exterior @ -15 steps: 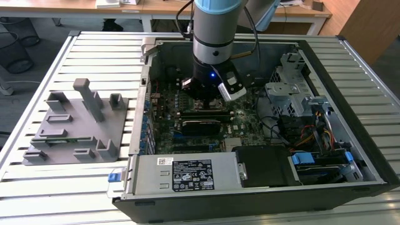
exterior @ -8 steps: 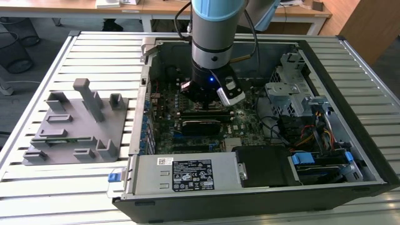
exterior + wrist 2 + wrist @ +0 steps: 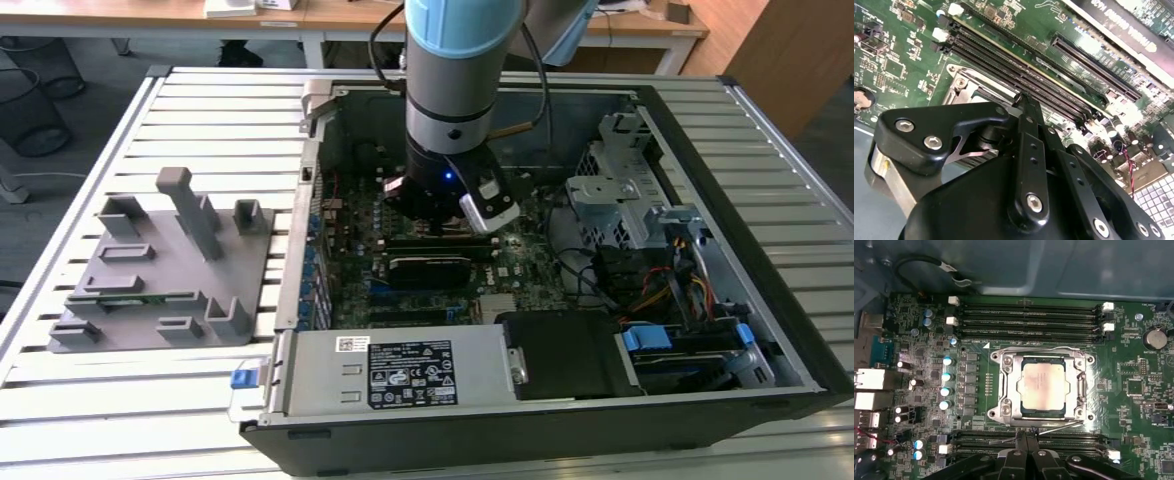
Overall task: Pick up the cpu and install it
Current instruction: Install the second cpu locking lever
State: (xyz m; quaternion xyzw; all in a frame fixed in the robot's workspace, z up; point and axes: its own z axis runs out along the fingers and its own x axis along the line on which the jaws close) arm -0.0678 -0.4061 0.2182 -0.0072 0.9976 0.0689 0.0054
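Task looks mostly done: the cpu (image 3: 1043,386) sits flat inside the socket frame (image 3: 1004,390) on the motherboard (image 3: 1134,365), silver top up, edges square w/ the frame. In the first wrist view the gripper (image 3: 1027,434) hangs just at the socket's near edge, fingertips drawn together w/ nothing between them and not touching the chip. What's left, as far as I can judge: the thin wire retention lever (image 3: 1061,426) lies loose across the near side of the frame, so the socket is prob. not clamped yet, though the angle makes that hard to confirm.

Counts, near to far in the first wrist view: one gripper; a memory slot bank (image 3: 1064,440) on the near side, partly hidden; one cpu in one socket; a second bank (image 3: 1029,320) of four slots beyond it, none populated as far as I see. In the exterior view, the arm (image 3: 454,90) reaches down into the open PC case (image 3: 787,340); one grey fixture tray (image 3: 147,300) lies on the slatted table (image 3: 80,400) at the exterior view's left.
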